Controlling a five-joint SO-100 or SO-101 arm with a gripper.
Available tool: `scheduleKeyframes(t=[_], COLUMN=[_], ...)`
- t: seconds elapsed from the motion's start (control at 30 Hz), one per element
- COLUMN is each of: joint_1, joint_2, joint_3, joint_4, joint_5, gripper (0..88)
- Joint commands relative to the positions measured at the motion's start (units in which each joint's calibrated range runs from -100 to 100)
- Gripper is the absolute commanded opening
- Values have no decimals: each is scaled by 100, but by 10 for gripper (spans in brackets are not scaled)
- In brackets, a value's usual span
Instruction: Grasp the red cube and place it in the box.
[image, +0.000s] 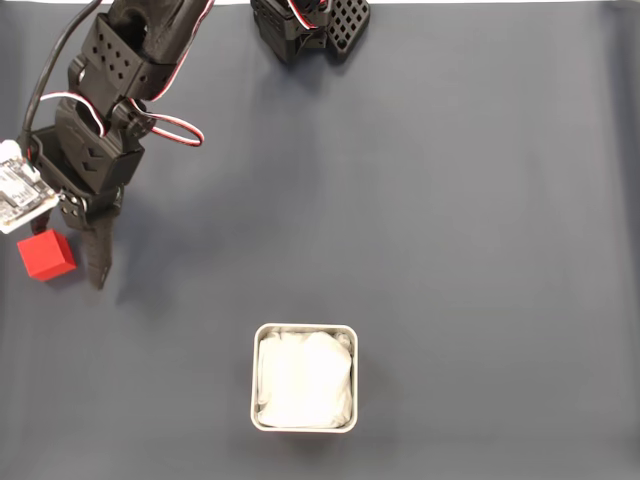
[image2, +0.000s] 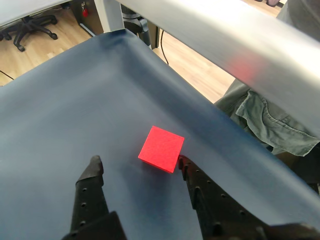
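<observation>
Currently gripper (image2: 137, 165) spread wide, red cube (image2: 161, 148) on the cloth just ahead touching the right finger (image2: 200, 192), box (image: 304, 377) at 5 o'clock, off-centre closing may shove cube away.

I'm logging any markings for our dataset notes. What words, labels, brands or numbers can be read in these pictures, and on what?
None can be read.
The red cube has plain faces.
The box shows only a bare rim and white lining.
The white board on the arm has small marks too blurred to read.
The dark cloth carries no print.
</observation>
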Motion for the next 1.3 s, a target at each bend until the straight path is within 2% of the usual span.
scheduleKeyframes(t=[0.0,0.4,1.17,1.27], joint_1=[-109,-194,-265,-265], joint_2=[-41,236,956,956], joint_3=[-99,-145,-1103,-1121], joint_4=[-188,-614,-622,-581], joint_5=[-54,-15,-93,-73], gripper=[357,369,375,352])
